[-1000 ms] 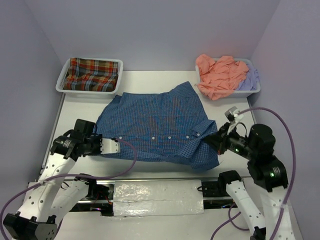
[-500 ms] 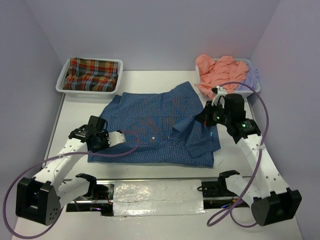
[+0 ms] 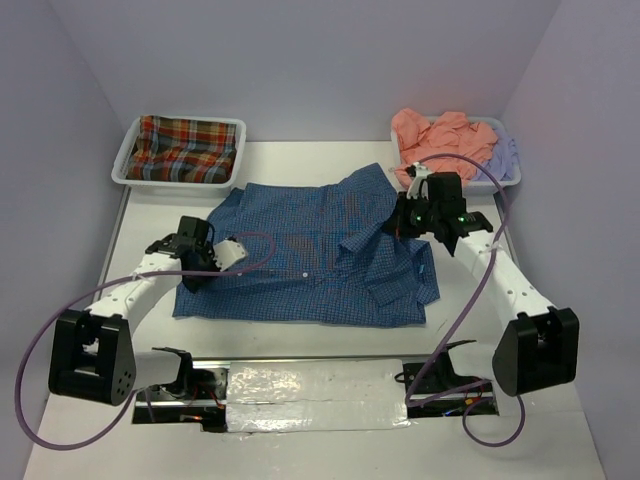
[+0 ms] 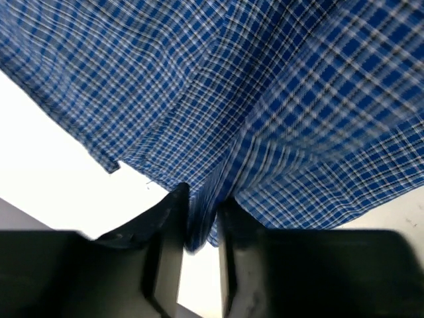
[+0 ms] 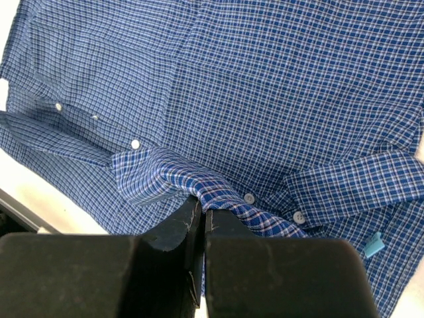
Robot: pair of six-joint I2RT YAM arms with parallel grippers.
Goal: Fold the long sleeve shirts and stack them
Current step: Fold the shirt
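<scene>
Blue checked shirt (image 3: 310, 255) lies spread across the middle of the table (image 3: 320, 160), front side up with its row of white buttons showing. Its left part is flat. Its right part is rumpled and doubled over itself.

Right gripper (image 3: 400, 222) is over the shirt's upper right area. In the right wrist view the jaws (image 5: 202, 209) are pressed together on a buttoned fold of the blue cloth, cuff or front strip, I cannot tell which. The pinched fold is raised above the rest of the shirt (image 5: 278, 86) below.

Left gripper (image 3: 208, 265) is at the shirt's left edge, low to the table. In the left wrist view the jaws (image 4: 199, 199) stand narrowly apart. A fold of the shirt's edge (image 4: 265, 99) hangs in the gap, with white table visible between the fingers lower down. They look loosened rather than clamped.

Red-green plaid shirt (image 3: 185, 150) lies folded in the white tray (image 3: 128, 165) at the far left corner, well apart from the blue shirt.

Salmon orange shirt (image 3: 440, 145) is crumpled in the second white tray (image 3: 512, 180) at the far right, spilling over its near rim. It is close to the right gripper, but I cannot tell if they touch.

Pale lavender shirt (image 3: 503, 155) is bunched in the same tray, against the orange one's right side.
</scene>
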